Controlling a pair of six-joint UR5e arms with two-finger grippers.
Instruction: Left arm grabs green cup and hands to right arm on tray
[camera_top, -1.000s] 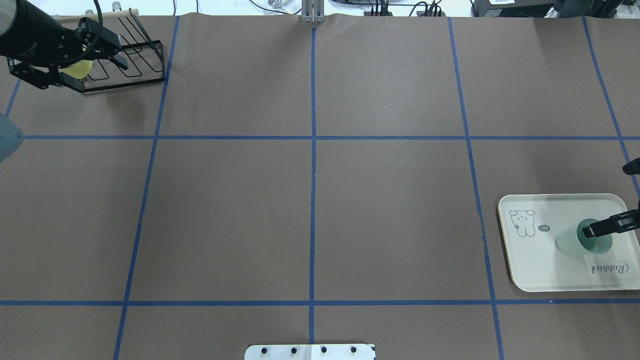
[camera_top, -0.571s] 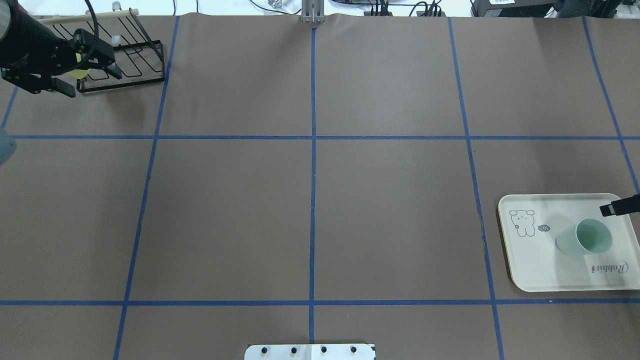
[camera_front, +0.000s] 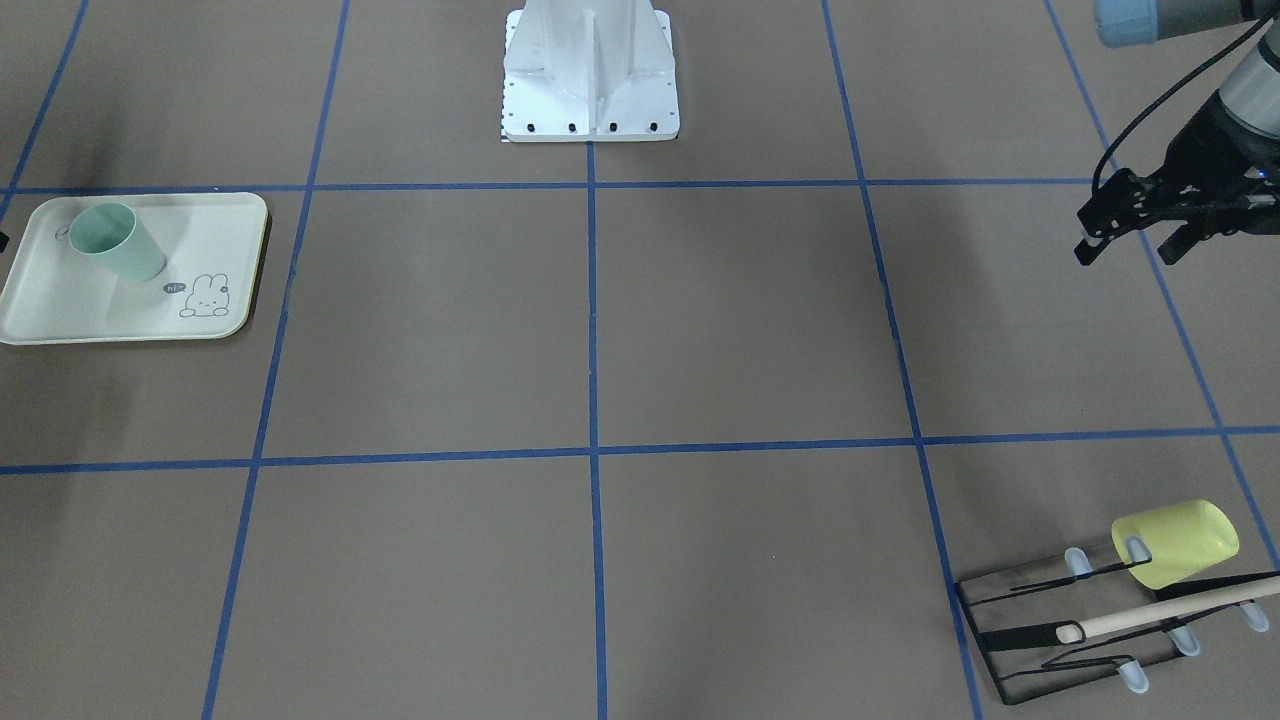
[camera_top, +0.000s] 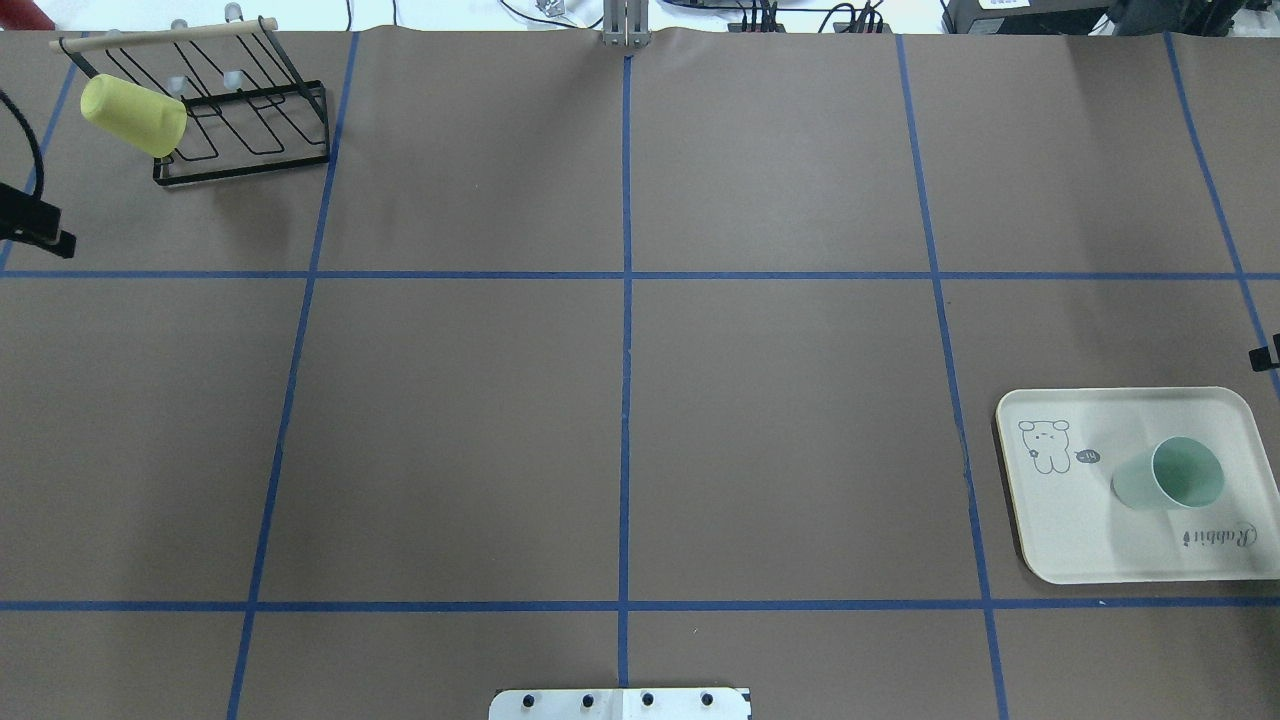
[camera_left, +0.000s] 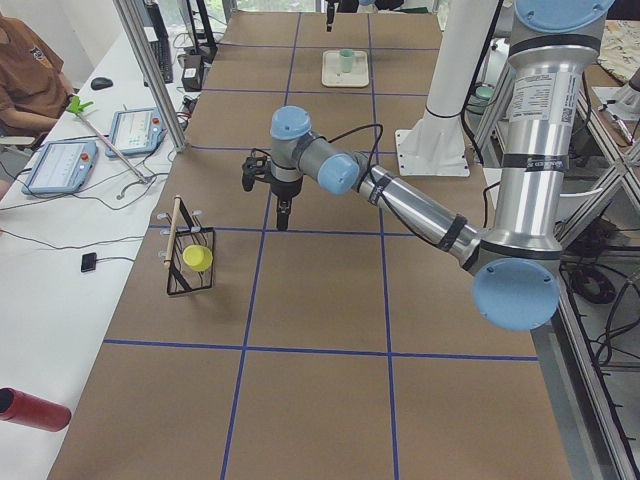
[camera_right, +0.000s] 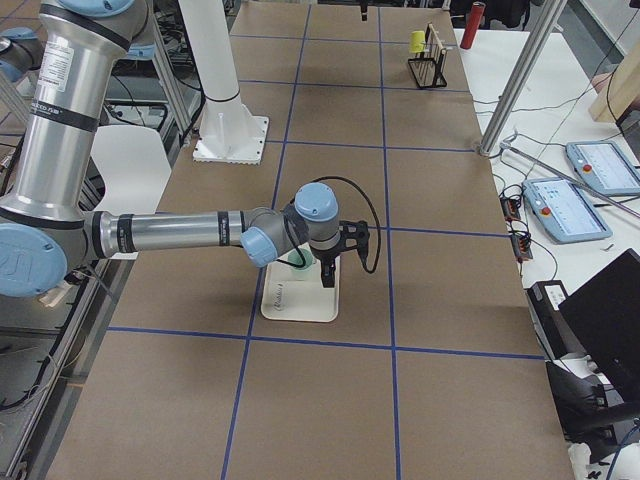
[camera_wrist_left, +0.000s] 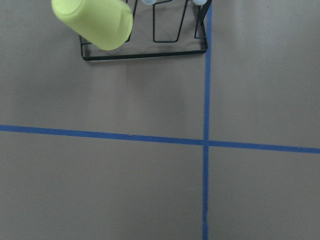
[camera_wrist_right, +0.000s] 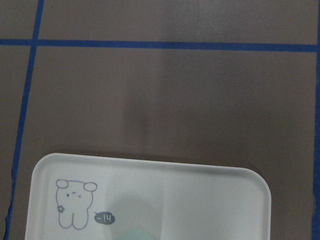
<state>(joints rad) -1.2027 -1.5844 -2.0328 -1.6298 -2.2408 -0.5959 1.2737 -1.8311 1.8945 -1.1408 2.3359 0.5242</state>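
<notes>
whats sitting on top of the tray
Only the green cup stands on the tray, upright, mouth up, beside the Rabbit script; nothing shows inside it. The rabbit drawing is uncovered. The tray surface under the cup's base is hidden.

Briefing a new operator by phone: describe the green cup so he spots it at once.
On the brown table, at the robot's right, lies a cream tray with a rabbit drawing. The green cup stands on it, mouth up. The only other is a yellow cup on a wire rack.
</notes>
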